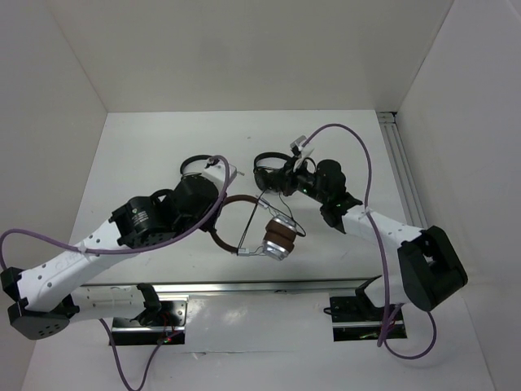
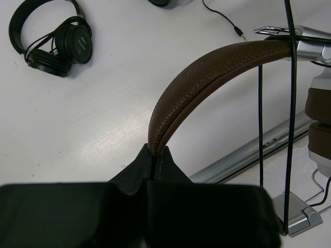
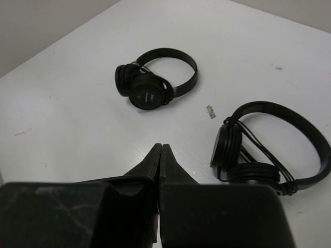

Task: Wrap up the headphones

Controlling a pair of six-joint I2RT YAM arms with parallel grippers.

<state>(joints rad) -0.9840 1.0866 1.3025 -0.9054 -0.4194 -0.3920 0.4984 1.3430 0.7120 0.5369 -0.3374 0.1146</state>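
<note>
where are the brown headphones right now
In the top view the headphones are near the centre, just beyond the metal rail, with the headband pinched in the left gripper.

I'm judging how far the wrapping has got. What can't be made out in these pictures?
1. Whether the right gripper pinches the cable: right wrist view, its own shut fingers hide it; top view, too small.
2. The earcups: left wrist view, cut off by the right edge.
3. The left gripper's grip on the headband: top view, hidden beneath its own wrist.
</note>
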